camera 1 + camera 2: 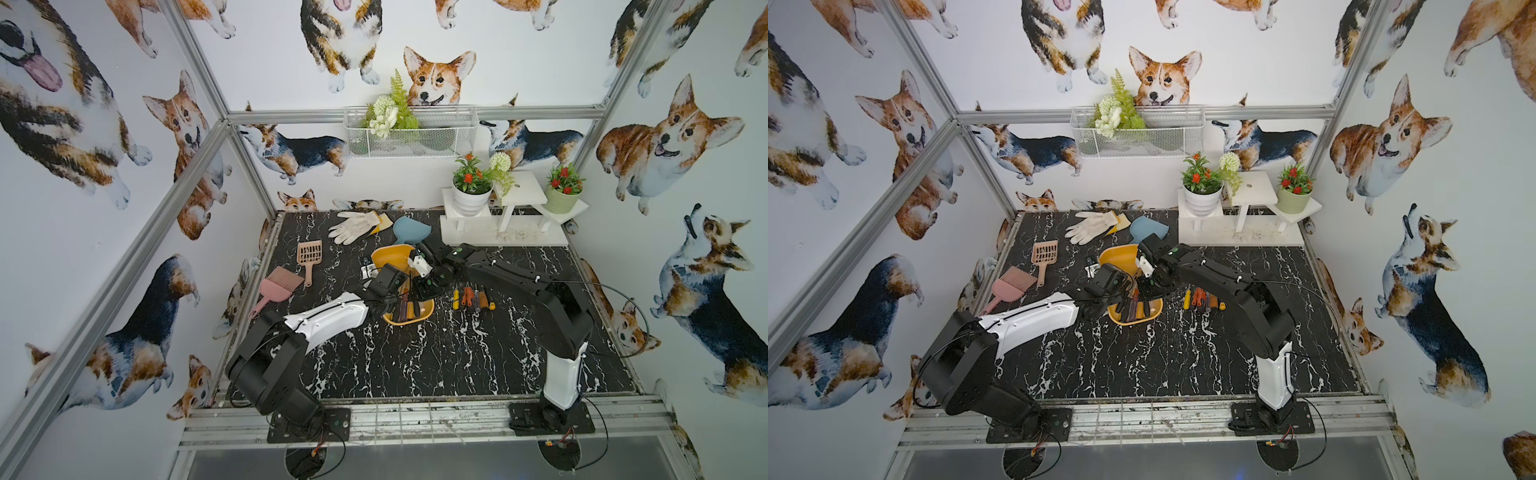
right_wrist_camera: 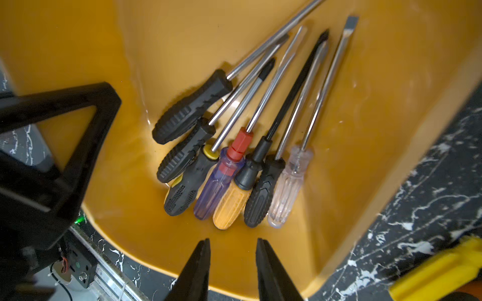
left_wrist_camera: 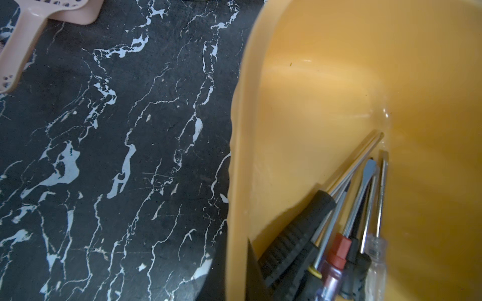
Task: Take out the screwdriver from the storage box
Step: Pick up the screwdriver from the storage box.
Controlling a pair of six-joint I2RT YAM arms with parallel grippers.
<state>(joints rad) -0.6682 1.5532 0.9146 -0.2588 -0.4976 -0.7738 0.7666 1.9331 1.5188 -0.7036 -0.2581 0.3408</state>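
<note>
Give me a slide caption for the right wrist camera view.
Open right end effector poised over a bunch of screwdrivers lying in the yellow storage box.

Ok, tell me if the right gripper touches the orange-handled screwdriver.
Apart: the right wrist view shows bare storage box between right gripper and orange-handled screwdriver.

Mustard storage box (image 1: pixel 1116 258) on black marble table (image 1: pixel 1183 365), screwdrivers (image 1: pixel 1133 308) inside (loose screwdrivers (image 1: pixel 1202 299) lying just beside)

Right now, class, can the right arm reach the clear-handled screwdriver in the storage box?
Probably yes: the right arm holds its jaws open above the storage box; the clear-handled screwdriver lies outermost, uncovered.
</note>
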